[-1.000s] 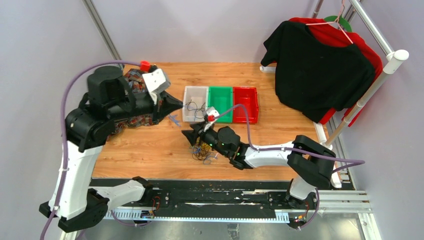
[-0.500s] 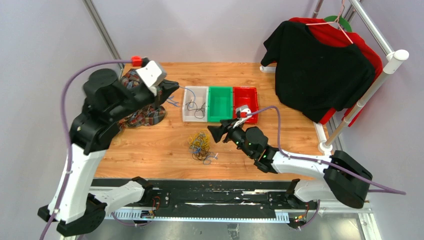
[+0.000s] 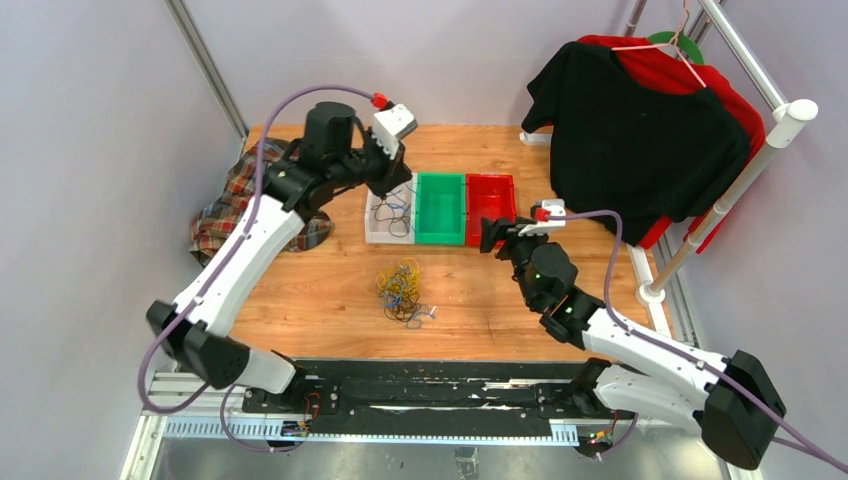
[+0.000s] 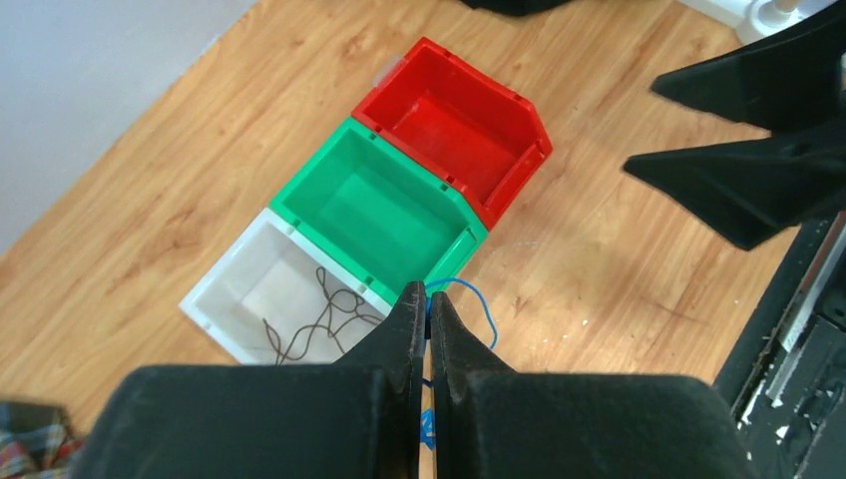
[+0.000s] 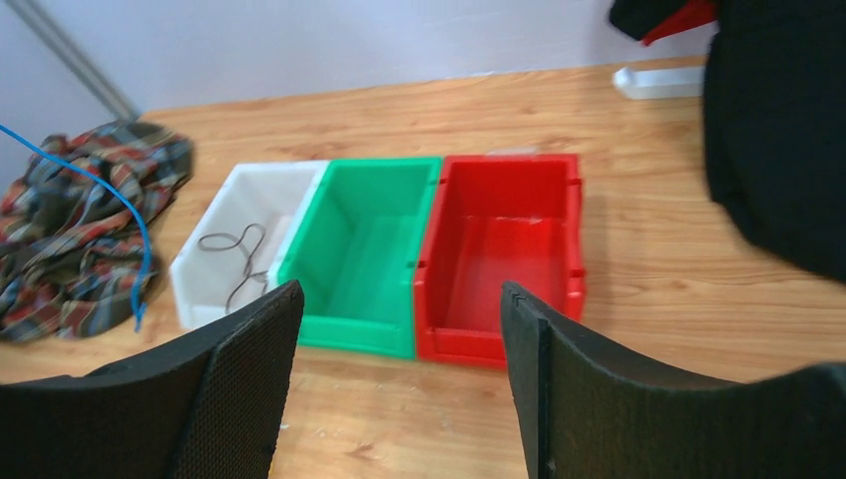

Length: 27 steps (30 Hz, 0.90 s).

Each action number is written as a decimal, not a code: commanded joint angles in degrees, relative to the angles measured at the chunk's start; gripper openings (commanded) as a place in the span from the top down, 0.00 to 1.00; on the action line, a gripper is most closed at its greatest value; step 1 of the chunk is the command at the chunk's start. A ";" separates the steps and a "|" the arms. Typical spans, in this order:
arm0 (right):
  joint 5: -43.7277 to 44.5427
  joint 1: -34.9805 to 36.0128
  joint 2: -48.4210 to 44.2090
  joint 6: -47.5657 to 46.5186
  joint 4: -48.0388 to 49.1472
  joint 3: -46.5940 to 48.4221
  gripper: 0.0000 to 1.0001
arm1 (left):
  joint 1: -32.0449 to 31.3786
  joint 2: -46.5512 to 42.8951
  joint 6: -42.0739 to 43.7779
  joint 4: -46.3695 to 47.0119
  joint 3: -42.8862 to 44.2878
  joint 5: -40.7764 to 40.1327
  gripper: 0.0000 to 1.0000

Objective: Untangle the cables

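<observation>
L tool [image 4: 427, 295] pinches blue cable [image 4: 461, 281], mostly hidden by tool.

Cannot tell strands apart in the pile [image 3: 402, 293] from above, nor follow the blue cable [image 4: 486, 311] past the pinched tips of the left gripper [image 4: 427, 291], lost behind the fingers [image 4: 399, 344]. Catches only part of the right gripper [image 4: 639, 127] at the left wrist view's right edge and a corner of cloth [image 4: 25, 444] at bottom left. From the right wrist, cuts the blue cable's top at the left edge, blurs the cloth, and crops the shirt [image 5: 778, 130] at the right.
</observation>
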 commanded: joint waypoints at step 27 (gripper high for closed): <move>1.37 -11.67 -1.31 -1.43 -3.37 -2.17 0.30 | -6.07 41.46 4.30 11.76 19.71 -16.95 0.89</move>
